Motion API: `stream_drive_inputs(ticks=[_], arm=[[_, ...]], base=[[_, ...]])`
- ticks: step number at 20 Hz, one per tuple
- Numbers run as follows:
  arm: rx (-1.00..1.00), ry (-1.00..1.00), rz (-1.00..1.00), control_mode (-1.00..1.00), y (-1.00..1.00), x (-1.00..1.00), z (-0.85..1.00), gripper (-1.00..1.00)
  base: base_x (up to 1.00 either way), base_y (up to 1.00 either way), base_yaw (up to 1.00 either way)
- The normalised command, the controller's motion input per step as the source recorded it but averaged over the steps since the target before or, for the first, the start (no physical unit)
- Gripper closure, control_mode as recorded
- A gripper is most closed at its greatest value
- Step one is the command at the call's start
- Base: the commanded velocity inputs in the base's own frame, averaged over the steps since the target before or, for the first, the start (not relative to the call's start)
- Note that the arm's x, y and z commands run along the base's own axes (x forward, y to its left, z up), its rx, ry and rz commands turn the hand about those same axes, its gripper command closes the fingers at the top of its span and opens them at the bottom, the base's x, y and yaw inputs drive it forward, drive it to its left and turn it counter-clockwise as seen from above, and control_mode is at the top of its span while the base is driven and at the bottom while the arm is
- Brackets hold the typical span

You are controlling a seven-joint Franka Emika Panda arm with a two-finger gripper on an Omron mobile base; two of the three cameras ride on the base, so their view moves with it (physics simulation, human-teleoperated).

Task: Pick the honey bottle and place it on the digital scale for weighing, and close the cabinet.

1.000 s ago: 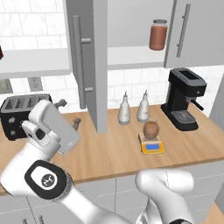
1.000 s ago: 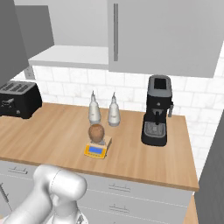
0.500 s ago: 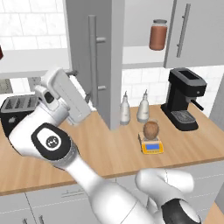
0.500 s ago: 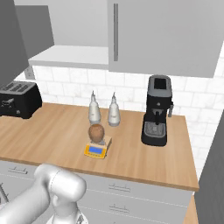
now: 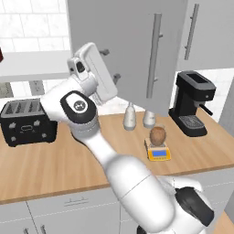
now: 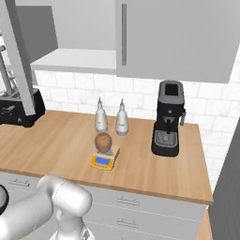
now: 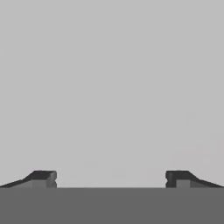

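Observation:
The honey bottle [image 5: 157,135] [image 6: 103,141], egg-shaped and tan-brown, stands on the yellow-orange digital scale [image 5: 158,153] [image 6: 103,161] on the wooden counter. Up and to the left of it, the cabinet's grey door [image 5: 132,45] hangs partly swung, its long bar handle [image 5: 155,55] facing me. From the right base view I see that door nearly edge-on [image 6: 18,61]. My gripper [image 5: 112,65] is open, fingers apart, with the tips against the door's flat face. In the hand view the gripper [image 7: 110,178] holds nothing, and grey door surface lies right in front of it.
Two whitish pointed bottles [image 5: 130,118] [image 6: 100,117] stand behind the scale. A black coffee machine [image 5: 192,103] [image 6: 168,119] sits to the right, a black toaster [image 5: 27,121] to the left. The neighbouring cabinet door [image 6: 173,33] is closed.
The arm has risen and swept right with its hand on the cabinet door. The door has swung right and now covers the shelf with the reddish jar. Bottle and scale stayed put.

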Motion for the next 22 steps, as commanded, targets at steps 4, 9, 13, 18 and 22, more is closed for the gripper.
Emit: stream_drive_inputs(ticks=[4, 9, 13, 18, 22], arm=[[0.05, 0.37, 0.11, -1.0, -1.0, 1.0, 0.0, -1.0], [0.11, 0.18, 0.31, -1.0, -1.0, 0.96, 0.0, -1.0], [0.13, 0.05, 0.39, -1.0, -1.0, 0.76, 0.0, -1.0], [0.16, 0.02, 0.45, -1.0, -0.92, 0.93, 0.0, -1.0], [0.19, 0.01, 0.43, -1.0, -0.79, 1.0, 0.0, -1.0]], base=[[0.0, 0.0, 0.0], [0.0, 0.0, 0.0], [0.0, 0.0, 0.0], [0.0, 0.0, 0.0], [0.0, 0.0, 0.0]])
